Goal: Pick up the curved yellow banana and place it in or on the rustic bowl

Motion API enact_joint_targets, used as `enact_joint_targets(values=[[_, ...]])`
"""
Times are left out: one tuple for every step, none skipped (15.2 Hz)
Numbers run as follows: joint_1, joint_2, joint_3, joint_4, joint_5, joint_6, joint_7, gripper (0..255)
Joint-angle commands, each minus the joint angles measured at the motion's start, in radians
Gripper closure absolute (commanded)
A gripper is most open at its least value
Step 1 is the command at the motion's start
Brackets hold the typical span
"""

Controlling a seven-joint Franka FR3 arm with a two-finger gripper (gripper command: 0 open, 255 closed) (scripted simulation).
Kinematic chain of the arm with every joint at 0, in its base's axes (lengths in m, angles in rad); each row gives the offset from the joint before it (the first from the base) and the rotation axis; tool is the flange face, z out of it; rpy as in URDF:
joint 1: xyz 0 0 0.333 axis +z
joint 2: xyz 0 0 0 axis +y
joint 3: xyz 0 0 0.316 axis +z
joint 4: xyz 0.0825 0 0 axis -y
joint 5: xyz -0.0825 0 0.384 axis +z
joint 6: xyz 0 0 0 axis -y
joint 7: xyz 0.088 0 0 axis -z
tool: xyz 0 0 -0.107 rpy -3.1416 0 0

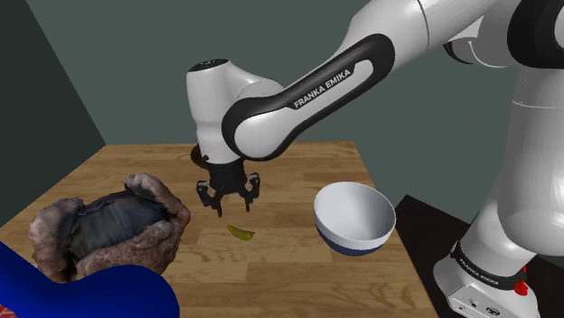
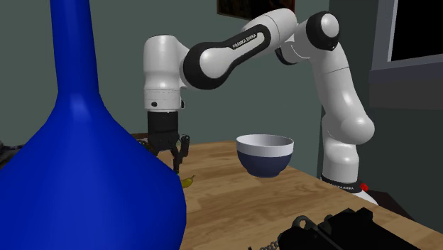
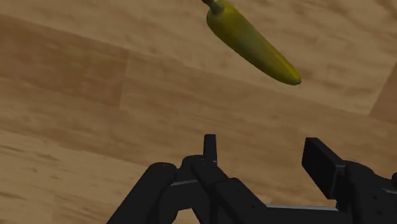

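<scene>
Worktop (image 1: 316, 172): wood, grey-green walls behind.
Gripper (image 3: 262, 147): spread, empty.
Banana (image 3: 253, 44): just ahead of your gripper; probably light, slightly soft; pinch its middle gently.

Wooden table (image 1: 307, 176) carries banana (image 1: 240, 232), white bowl (image 1: 354, 217); rough brown bowl (image 1: 108, 226).

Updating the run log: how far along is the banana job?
Done: nothing yet. In hand: open black gripper hovers near the small curved yellow banana, which lies on the wooden table. Left: grasp, lift, carry to the rough brown bowl.
</scene>
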Motion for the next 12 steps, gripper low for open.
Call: enact_joint_targets(values=[[-0.02, -0.025, 0.046, -0.019, 0.008, 0.007, -0.219, 0], [-0.039, -0.05, 0.078, -0.041, 0.023, 0.015, -0.358, 0], [-0.06, -0.081, 0.109, -0.069, 0.045, 0.024, -0.504, 0], [-0.083, -0.118, 0.139, -0.1, 0.076, 0.033, -0.657, 0], [-0.107, -0.161, 0.165, -0.134, 0.116, 0.041, -0.818, 0], [-0.119, -0.188, 0.178, -0.154, 0.144, 0.044, -0.914, 0], [-0.114, -0.18, 0.174, -0.16, 0.137, 0.056, -0.91, 0], [-0.112, -0.171, 0.173, -0.167, 0.13, 0.068, -0.905, 0], [-0.109, -0.163, 0.172, -0.172, 0.122, 0.08, -0.899, 0], [-0.107, -0.154, 0.171, -0.178, 0.114, 0.092, -0.894, 0], [-0.104, -0.145, 0.17, -0.184, 0.106, 0.104, -0.888, 0], [-0.101, -0.136, 0.168, -0.189, 0.098, 0.116, -0.883, 0]])
